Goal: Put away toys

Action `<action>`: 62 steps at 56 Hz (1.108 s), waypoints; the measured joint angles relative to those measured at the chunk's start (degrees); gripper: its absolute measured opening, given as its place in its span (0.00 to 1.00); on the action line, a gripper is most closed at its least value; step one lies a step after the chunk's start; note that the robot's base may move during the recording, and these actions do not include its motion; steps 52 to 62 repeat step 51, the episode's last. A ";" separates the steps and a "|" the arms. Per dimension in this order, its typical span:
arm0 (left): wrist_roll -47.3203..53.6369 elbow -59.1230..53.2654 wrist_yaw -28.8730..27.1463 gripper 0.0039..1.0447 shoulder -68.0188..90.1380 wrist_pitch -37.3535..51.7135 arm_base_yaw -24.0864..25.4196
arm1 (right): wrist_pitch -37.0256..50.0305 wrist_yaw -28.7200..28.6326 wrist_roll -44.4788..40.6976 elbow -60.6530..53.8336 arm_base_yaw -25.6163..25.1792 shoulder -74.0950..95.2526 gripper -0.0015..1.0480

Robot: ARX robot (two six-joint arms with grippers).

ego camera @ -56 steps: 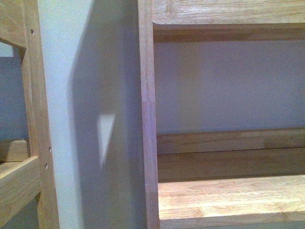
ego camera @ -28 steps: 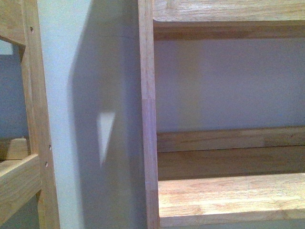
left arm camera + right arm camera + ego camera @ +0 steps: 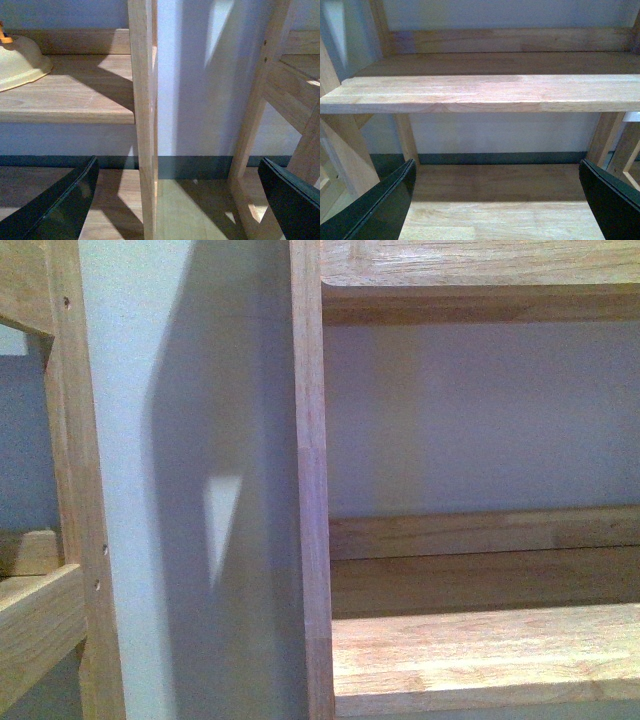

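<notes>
No orange-yellow plush toy shows clearly in any view. In the left wrist view a pale yellow rounded thing (image 3: 17, 62) with a small orange part on top sits on a wooden shelf (image 3: 75, 95). The picture's edge cuts it off and I cannot tell what it is. My left gripper (image 3: 177, 200) is open and empty, facing a wooden upright (image 3: 142, 115) between two shelf units. My right gripper (image 3: 495, 200) is open and empty, low in front of a bare wooden shelf board (image 3: 485, 92). Neither arm shows in the front view.
The front view shows a wooden shelf unit close up, with an upright post (image 3: 310, 490), a lower board (image 3: 480, 655) and an upper board (image 3: 480, 265). A second wooden frame (image 3: 60, 540) stands at the left, with white wall (image 3: 140, 440) between. A dark baseboard (image 3: 195, 165) runs along the wall.
The front view has shifted very slightly; nothing else has visibly changed.
</notes>
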 joint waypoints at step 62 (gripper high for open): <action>0.00 0.00 0.00 0.94 0.00 0.00 0.00 | 0.00 -0.02 0.00 0.00 0.00 -0.02 0.94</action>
